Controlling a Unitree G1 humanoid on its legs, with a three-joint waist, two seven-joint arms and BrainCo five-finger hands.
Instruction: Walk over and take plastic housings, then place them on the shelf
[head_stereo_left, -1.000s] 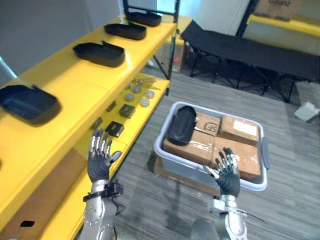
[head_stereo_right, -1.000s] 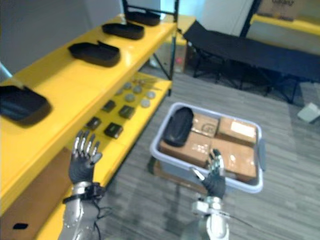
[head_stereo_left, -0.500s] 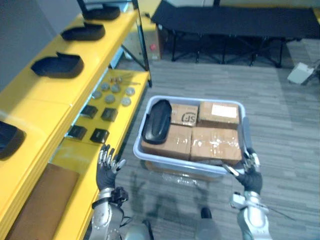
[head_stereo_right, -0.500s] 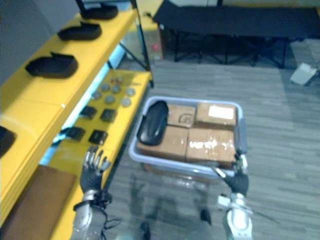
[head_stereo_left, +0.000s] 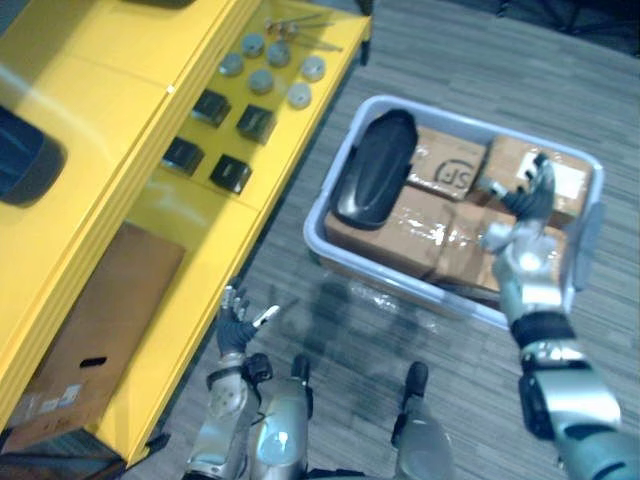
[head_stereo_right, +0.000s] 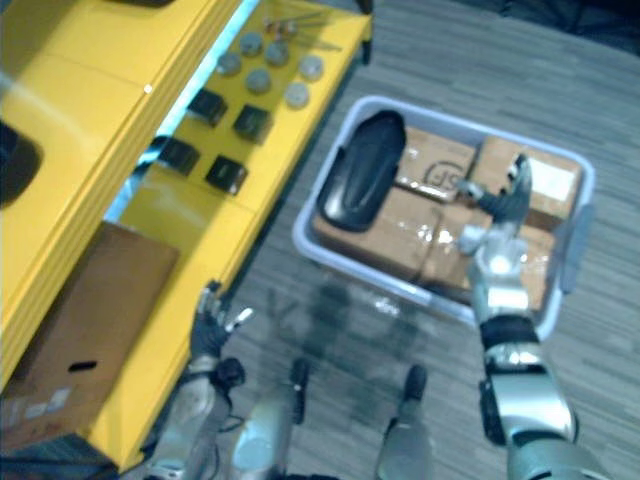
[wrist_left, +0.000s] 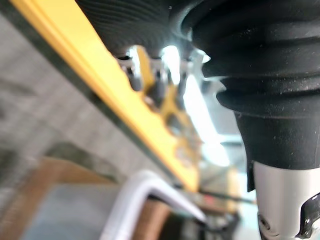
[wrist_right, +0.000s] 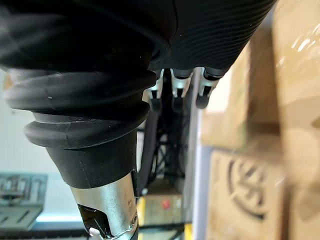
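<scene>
A black plastic housing (head_stereo_left: 375, 168) lies in the left end of a grey bin (head_stereo_left: 390, 282), resting on taped cardboard boxes (head_stereo_left: 440, 225). My right hand (head_stereo_left: 525, 195) is raised over the boxes at the bin's right side, fingers straight and open, a little apart from the housing; its wrist view shows the straight fingers (wrist_right: 175, 87) beside the boxes (wrist_right: 240, 180). My left hand (head_stereo_left: 237, 325) hangs low by the front edge of the yellow shelf (head_stereo_left: 200, 290), open and holding nothing. Another black housing (head_stereo_left: 22, 160) sits on the upper yellow shelf at the far left.
The lower shelf carries small black blocks (head_stereo_left: 231, 172), round metal discs (head_stereo_left: 298, 94) and a flat cardboard box (head_stereo_left: 95, 320). The bin stands on a cardboard box on grey plank floor (head_stereo_left: 330, 330) right of the shelf.
The whole view has shifted, now looking more steeply down at the bin and shelf. My right hand has moved from the bin's near edge to above the boxes. My left hand has dropped lower.
</scene>
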